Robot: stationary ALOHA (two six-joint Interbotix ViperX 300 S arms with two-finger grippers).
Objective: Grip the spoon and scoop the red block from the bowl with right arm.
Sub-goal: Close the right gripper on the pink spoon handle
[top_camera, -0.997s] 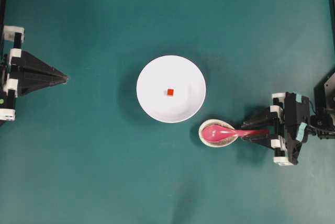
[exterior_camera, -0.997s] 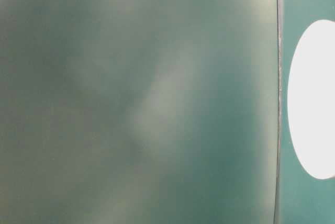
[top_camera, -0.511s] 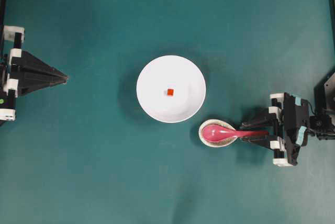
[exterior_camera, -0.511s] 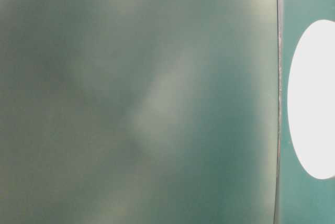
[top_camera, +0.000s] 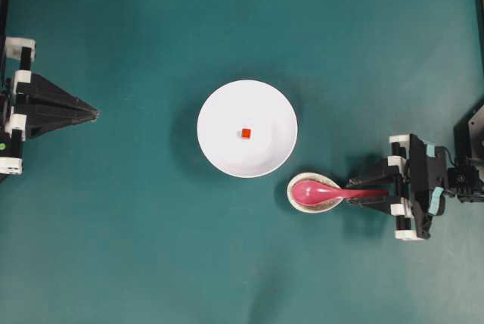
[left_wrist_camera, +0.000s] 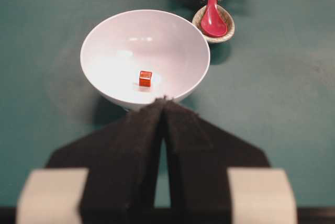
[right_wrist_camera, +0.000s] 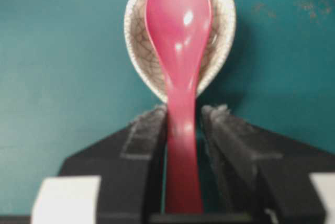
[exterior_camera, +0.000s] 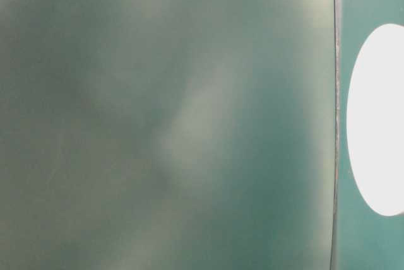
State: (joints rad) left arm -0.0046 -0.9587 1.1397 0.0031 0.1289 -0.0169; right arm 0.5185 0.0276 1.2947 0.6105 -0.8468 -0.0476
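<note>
We see the right gripper (right_wrist_camera: 182, 124) with its jaws narrowed around the handle of the spoon (right_wrist_camera: 179, 51). The left pad appears to touch the handle, while a thin gap shows on the other side, so we cannot tell whether the grip is complete. The spoon's oval scoop lies in the small speckled rest dish (right_wrist_camera: 222, 30), which sits on the teal table (top_camera: 136, 248) just beside the bowl (top_camera: 219, 150). In the overhead view the right gripper (top_camera: 373, 193) straddles the spoon (top_camera: 325, 191) at its handle end. The red block (top_camera: 246, 133) sits near the middle of the white bowl, apart from the spoon. The left gripper (left_wrist_camera: 164, 103) points at the bowl's near rim, its jaws pressed together on nothing. We can read no writing anywhere. The table-level view is a blur.
</note>
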